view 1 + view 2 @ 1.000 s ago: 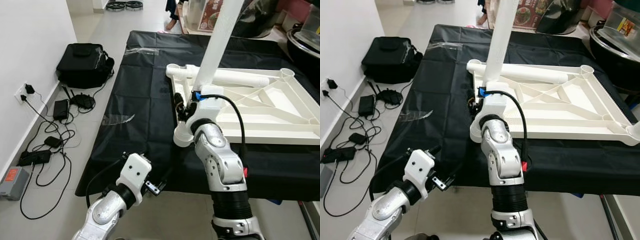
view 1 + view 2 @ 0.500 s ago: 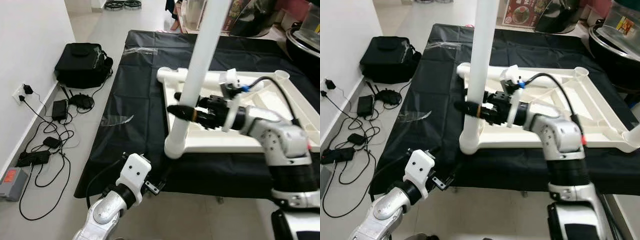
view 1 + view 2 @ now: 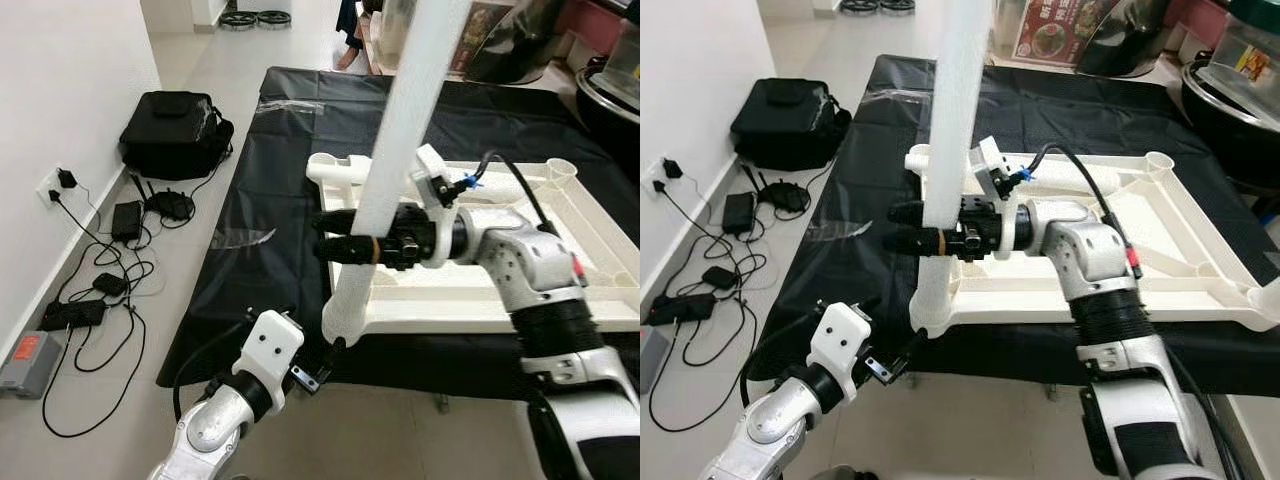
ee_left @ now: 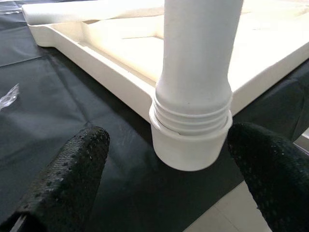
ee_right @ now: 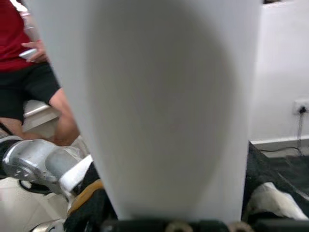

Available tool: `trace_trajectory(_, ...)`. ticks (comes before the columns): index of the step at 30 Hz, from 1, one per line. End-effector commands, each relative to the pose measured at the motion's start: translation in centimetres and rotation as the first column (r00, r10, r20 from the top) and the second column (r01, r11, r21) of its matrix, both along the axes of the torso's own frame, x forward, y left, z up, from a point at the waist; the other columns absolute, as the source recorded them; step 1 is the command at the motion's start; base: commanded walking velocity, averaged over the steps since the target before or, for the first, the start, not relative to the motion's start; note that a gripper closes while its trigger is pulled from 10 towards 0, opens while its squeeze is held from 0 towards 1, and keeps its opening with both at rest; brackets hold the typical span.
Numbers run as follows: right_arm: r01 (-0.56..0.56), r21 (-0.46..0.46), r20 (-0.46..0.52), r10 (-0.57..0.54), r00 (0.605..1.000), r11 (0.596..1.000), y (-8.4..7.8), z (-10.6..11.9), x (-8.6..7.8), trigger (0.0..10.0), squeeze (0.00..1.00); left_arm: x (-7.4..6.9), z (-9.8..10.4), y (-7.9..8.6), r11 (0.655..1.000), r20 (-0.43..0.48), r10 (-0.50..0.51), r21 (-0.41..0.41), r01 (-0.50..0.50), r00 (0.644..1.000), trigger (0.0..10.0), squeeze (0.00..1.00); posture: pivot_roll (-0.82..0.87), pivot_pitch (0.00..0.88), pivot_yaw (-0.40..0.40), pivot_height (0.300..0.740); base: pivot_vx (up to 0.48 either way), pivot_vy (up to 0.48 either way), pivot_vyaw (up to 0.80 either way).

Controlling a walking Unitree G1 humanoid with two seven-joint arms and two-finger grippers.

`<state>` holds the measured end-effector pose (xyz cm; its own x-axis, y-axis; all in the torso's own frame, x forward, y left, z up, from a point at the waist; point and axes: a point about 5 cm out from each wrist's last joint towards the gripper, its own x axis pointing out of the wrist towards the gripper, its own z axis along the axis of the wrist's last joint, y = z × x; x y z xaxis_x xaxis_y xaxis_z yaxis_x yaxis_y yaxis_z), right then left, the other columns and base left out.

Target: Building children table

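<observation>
A white plastic children's table [image 3: 560, 300] lies upside down on a black sheet. A white table leg [image 3: 400, 130] stands upright in the near left corner socket [image 3: 345, 318]. My right gripper [image 3: 322, 236] reaches in from the right and is shut on this leg about a third of the way up, its black fingertips poking out past it. In the right wrist view the leg [image 5: 159, 106] sits between the fingers. My left gripper [image 3: 318, 362] hovers low at the sheet's front edge, open. Its fingers [image 4: 72, 169] stand apart on either side of the socket [image 4: 190, 145] without touching it.
On the floor to the left lie a black bag [image 3: 175, 130] and a tangle of chargers and cables [image 3: 110, 270] by the wall. A dark pot [image 3: 1240, 90] stands at the far right. A person in black shorts [image 5: 29, 92] is nearby. A loose plastic wrapper [image 3: 240, 238] lies on the sheet.
My right arm swung from in front of the leg out to the right, and its gripper closed around the leg from that side. The left arm has stayed put. The camera shifted a little.
</observation>
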<state>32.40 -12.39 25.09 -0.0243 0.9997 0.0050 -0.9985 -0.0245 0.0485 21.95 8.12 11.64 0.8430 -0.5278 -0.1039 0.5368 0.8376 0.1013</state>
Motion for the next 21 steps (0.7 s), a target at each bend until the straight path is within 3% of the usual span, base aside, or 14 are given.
trace_trajectory(1,-0.054,-0.013,-0.030,0.053,0.998,0.998,0.4,-0.3,-0.1,0.0,0.00,-0.2,-0.2,-0.2,1.000,-0.009,-0.004,0.003,0.004,1.000,10.0,0.00,0.16,0.079,-0.103,0.740,0.000,0.000,0.00)
trace_trajectory(5,0.060,-0.012,-0.019,-0.061,0.998,0.998,-0.1,-0.4,0.9,0.0,0.00,-0.1,-0.2,-0.1,1.000,-0.004,-0.002,0.004,0.003,1.000,10.0,0.00,0.16,0.083,-0.104,0.740,0.000,0.000,0.00)
trace_trajectory(8,0.076,-0.008,-0.012,-0.076,0.997,0.997,-0.3,-0.4,0.9,0.0,0.00,-0.1,-0.1,-0.1,1.000,-0.003,-0.003,0.004,0.003,1.000,10.0,0.00,0.16,0.083,-0.104,0.740,0.000,0.000,0.00)
trace_trajectory(10,0.254,0.002,0.046,-0.254,0.966,0.967,-0.8,-0.4,1.9,0.0,0.00,-0.1,-0.1,-0.1,1.000,-0.002,-0.003,0.004,0.003,1.000,10.0,0.00,0.16,0.083,-0.101,0.740,0.000,0.000,0.00)
trace_trajectory(11,0.254,0.002,0.046,-0.254,0.966,0.967,-0.8,-0.4,1.9,0.0,0.00,-0.1,-0.1,-0.1,1.000,-0.002,-0.003,0.004,0.003,1.000,10.0,0.00,0.16,0.083,-0.101,0.740,0.000,0.000,0.00)
trace_trajectory(12,0.334,0.008,0.072,-0.334,0.940,0.942,-1.0,-0.4,2.4,0.0,0.00,-0.1,-0.1,-0.1,1.000,-0.002,-0.003,0.004,0.003,1.000,10.0,0.00,0.16,0.083,-0.101,0.740,0.000,0.000,0.00)
trace_trajectory(13,0.473,-0.002,0.104,-0.470,0.876,0.881,-1.4,-0.8,3.2,0.0,0.00,-0.1,-0.1,-0.1,1.000,-0.001,-0.004,0.004,0.004,1.000,10.0,0.00,0.15,0.086,-0.097,0.740,0.000,0.000,0.00)
trace_trajectory(14,0.623,-0.022,0.102,-0.618,0.780,0.782,-2.1,-1.3,4.1,0.0,0.00,-0.1,-0.1,-0.1,1.000,-0.002,-0.004,0.004,0.004,1.000,10.0,0.00,0.15,0.085,-0.098,0.740,0.000,0.000,0.00)
trace_trajectory(16,0.753,-0.052,0.097,-0.747,0.658,0.656,-2.9,-2.0,4.9,0.0,0.00,-0.1,-0.1,-0.1,1.000,-0.002,-0.004,0.005,0.004,1.000,10.0,0.00,0.15,0.085,-0.098,0.740,0.000,0.000,0.00)
trace_trajectory(17,0.833,-0.057,0.066,-0.830,0.553,0.551,-3.5,-2.2,5.3,0.0,0.00,-0.1,-0.1,-0.1,1.000,-0.002,-0.004,0.005,0.004,1.000,10.0,0.00,0.15,0.089,-0.093,0.740,0.000,0.000,0.00)
trace_trajectory(18,0.876,-0.061,0.047,-0.875,0.482,0.479,-3.8,-2.4,5.5,0.0,0.00,-0.1,-0.1,-0.1,1.000,-0.001,-0.004,0.006,0.004,1.000,10.0,0.00,0.15,0.089,-0.093,0.740,0.000,0.000,0.00)
trace_trajectory(19,0.936,-0.074,0.050,-0.937,0.347,0.343,-4.4,-2.7,5.6,0.0,0.00,0.0,0.0,0.0,1.000,0.000,-0.005,0.006,0.005,1.000,10.0,0.00,0.15,0.091,-0.091,0.740,0.000,0.000,0.00)
trace_trajectory(20,0.936,-0.074,0.050,-0.937,0.347,0.343,-4.4,-2.7,5.6,0.0,0.00,0.0,0.0,0.0,1.000,0.000,-0.005,0.006,0.005,1.000,10.0,0.00,0.15,0.091,-0.091,0.740,0.000,0.000,0.00)
trace_trajectory(21,0.975,-0.090,0.025,-0.979,0.204,0.201,-4.9,-3.2,5.6,0.0,0.00,0.0,0.0,-0.1,1.000,0.000,-0.008,0.008,0.008,1.000,10.0,0.00,0.14,0.090,-0.090,0.740,0.000,0.000,0.00)
